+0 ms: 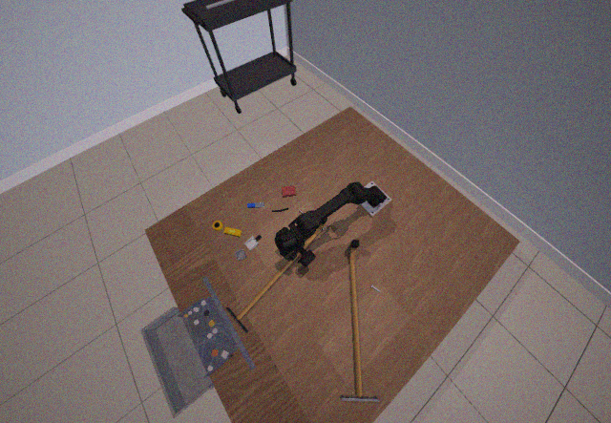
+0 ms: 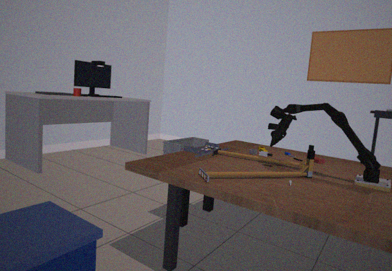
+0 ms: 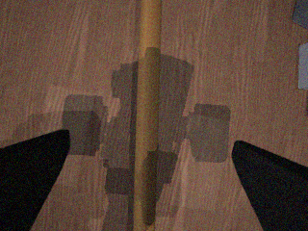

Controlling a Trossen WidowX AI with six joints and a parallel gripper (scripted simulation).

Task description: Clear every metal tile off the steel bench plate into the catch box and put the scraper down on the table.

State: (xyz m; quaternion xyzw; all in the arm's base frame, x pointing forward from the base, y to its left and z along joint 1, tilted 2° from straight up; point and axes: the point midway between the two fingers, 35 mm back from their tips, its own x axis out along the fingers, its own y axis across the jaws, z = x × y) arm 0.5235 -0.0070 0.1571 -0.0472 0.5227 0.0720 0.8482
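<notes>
The long scraper (image 1: 268, 283) (image 2: 253, 156) (image 3: 149, 29) lies flat on the wooden table, its yellow handle running toward the steel bench plate (image 1: 197, 339) (image 2: 198, 150). Its black blade (image 1: 237, 318) rests at the plate's near edge. Several small metal tiles (image 1: 211, 324) (image 2: 207, 147) lie on the plate. The grey catch box (image 1: 170, 354) (image 2: 182, 144) sits at the plate's far end, past the table edge. My gripper (image 1: 298, 255) (image 2: 272, 143) (image 3: 153, 143) is open and empty. It hangs above the handle's middle part, one finger on each side.
A second long tool (image 1: 355, 325) (image 2: 253, 174) with a yellow handle and a grey toothed head (image 1: 360, 398) lies to the right. Small items lie left of the arm: a yellow tape (image 1: 218, 224), a blue piece (image 1: 255, 205), a red block (image 1: 288, 191), a white clip (image 1: 252, 242). A screw (image 1: 374, 288) lies alone.
</notes>
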